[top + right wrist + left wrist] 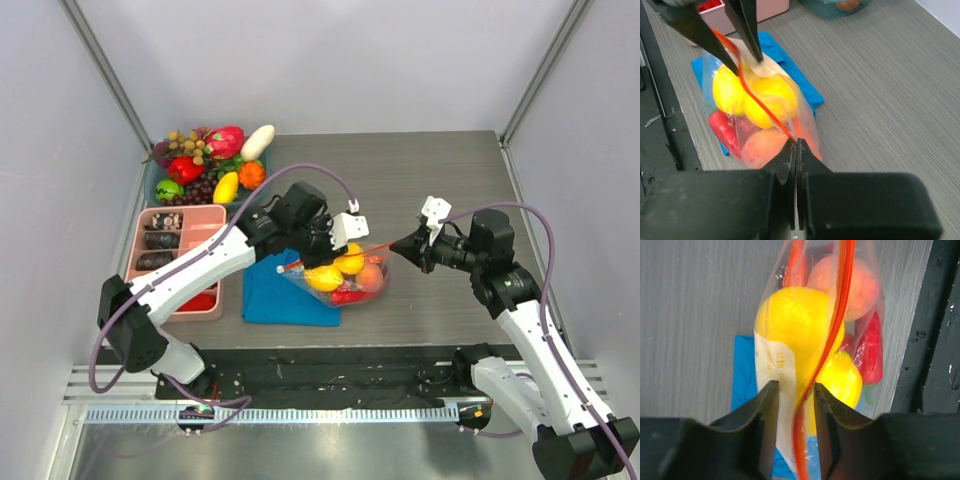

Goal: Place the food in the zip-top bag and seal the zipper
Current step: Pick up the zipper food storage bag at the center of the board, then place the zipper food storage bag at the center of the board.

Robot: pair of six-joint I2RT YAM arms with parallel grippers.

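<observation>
The clear zip-top bag (350,282) hangs between my two grippers just above the blue cloth. It holds food: a yellow lemon (795,320), a second yellow piece (842,382), a pink peach (860,287) and a red piece (871,352). The orange-red zipper (345,255) is stretched taut from left to right. My left gripper (796,390) straddles the zipper (840,305) near the bag's left end, with the jaws a little apart and the strip running between them. My right gripper (796,145) is shut on the zipper's right end (762,107).
A blue folded cloth (280,300) lies under the bag. A pink divided tray (175,255) sits at the left. A teal bin of more toy fruit (210,165) stands at the back left. A black rail (330,370) runs along the table's near edge.
</observation>
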